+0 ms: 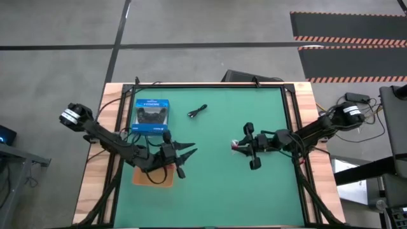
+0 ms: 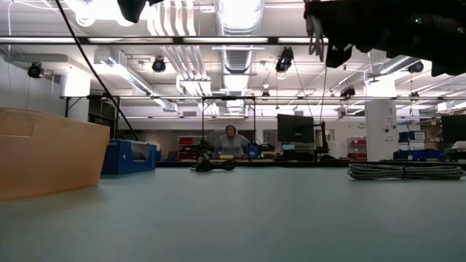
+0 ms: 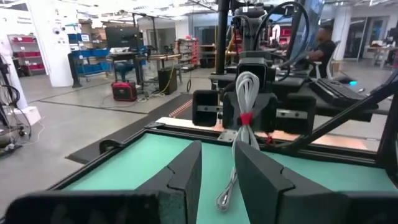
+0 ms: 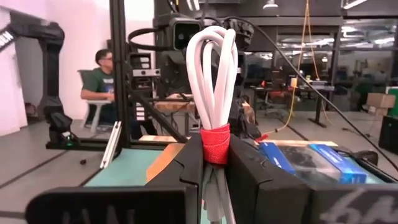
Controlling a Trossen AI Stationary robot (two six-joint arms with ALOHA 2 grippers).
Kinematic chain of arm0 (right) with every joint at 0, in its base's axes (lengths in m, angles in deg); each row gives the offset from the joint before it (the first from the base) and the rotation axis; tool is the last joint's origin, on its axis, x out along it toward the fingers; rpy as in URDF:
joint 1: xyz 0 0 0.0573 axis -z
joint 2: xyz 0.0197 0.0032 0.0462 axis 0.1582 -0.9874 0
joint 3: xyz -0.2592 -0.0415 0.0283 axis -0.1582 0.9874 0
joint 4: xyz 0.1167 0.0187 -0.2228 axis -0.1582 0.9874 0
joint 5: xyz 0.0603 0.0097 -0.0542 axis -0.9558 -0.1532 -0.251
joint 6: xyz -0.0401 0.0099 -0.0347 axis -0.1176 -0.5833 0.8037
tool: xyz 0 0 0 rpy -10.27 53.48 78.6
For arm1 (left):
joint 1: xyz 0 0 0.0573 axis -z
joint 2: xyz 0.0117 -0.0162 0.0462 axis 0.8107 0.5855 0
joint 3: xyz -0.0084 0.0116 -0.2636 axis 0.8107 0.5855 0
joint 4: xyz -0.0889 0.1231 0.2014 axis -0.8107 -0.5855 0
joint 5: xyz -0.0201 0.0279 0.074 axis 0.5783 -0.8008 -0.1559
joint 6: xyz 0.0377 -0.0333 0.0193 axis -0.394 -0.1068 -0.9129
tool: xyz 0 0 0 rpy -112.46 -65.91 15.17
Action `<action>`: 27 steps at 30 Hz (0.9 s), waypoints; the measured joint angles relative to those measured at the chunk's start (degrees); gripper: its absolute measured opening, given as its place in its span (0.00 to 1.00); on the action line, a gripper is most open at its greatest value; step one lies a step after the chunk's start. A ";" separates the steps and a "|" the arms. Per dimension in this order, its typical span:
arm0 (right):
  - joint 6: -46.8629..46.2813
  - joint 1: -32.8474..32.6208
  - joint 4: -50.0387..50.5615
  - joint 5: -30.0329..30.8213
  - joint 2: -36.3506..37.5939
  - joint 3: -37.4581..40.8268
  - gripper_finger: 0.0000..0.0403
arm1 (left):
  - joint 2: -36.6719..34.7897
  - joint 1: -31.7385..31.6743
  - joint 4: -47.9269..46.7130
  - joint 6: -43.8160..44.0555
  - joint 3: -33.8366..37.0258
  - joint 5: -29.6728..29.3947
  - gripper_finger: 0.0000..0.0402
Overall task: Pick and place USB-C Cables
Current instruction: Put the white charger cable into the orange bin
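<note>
My right gripper (image 1: 240,145) is at the table's middle right, shut on a white USB-C cable bundle (image 4: 212,81) bound with a red tie (image 4: 215,145). My left gripper (image 1: 189,151) is open above the table beside the orange-brown tray (image 1: 152,176), its fingers pointing at the right gripper. In the left wrist view the white cable (image 3: 244,106) shows beyond the open fingers (image 3: 186,177). A black cable (image 1: 198,111) lies on the mat near the far edge. A grey braided cable (image 2: 404,171) lies on the table in the low view. My right gripper pinches the white bundle between its two fingers (image 4: 186,171) at the red tie (image 4: 215,149). The fingers come in level from the table's right. The looped end (image 4: 214,43) stands out past the fingertips and a loose tail (image 3: 225,198) hangs down; whether it touches the mat I cannot tell.
A blue box picturing a game controller (image 1: 151,116) lies at the far left of the green mat (image 1: 216,191). The tray's wall (image 2: 44,153) stands high at the near left. A raised black frame (image 1: 289,108) rims the mat. A person sits in the room beyond the table.
</note>
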 joint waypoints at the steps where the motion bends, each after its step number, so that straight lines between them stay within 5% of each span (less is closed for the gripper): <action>1: 0.36 -0.29 -0.85 0.01 -1.28 -0.56 0.08 | 0.88 0.00 1.15 0.00 -0.18 0.25 0.20; 14: 1.70 -1.66 -12.16 -0.50 -15.13 -7.18 0.08 | 10.94 0.04 6.49 0.11 -5.26 3.20 0.20; 27: 0.59 -1.75 -12.81 -3.56 -13.30 -7.78 0.08 | 17.30 -0.69 6.09 12.58 -7.44 3.61 0.20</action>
